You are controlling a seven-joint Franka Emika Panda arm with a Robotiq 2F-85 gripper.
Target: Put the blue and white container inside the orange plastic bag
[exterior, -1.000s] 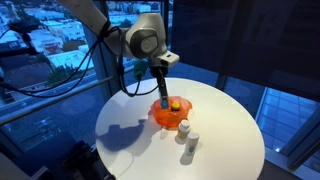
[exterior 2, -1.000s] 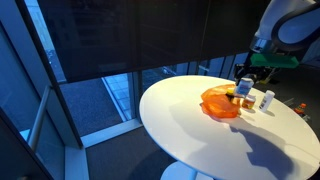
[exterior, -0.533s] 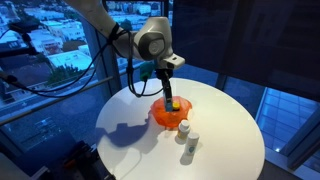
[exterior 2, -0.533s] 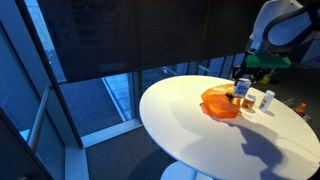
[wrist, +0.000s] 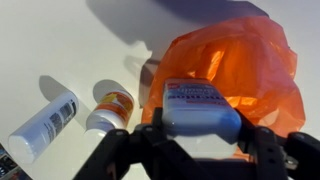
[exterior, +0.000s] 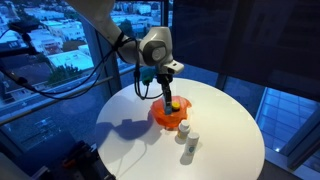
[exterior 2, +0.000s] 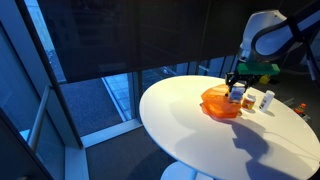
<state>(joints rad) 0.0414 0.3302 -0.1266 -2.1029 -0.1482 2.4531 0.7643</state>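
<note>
Swinging further over the orange plastic bag (wrist: pixel 250 55), the gripper (wrist: pixel 203 137) stayed clamped on the blue and white container (wrist: pixel 200 105), held just above the bag's crumpled mouth, so release looked close.

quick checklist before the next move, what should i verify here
1. Grip on the blue and white container: ok, the gripper has a finger on each side of it.
2. Container lined up with the orange plastic bag: ok, the bag lies right behind it in the wrist view.
3. Bag mouth open wide enough: cannot tell, the plastic is crumpled.
4. White bottle and orange-labelled bottle out of the way: ok, both lie beside the bag.
5. Container inside the bag: cannot tell from any view.
</note>
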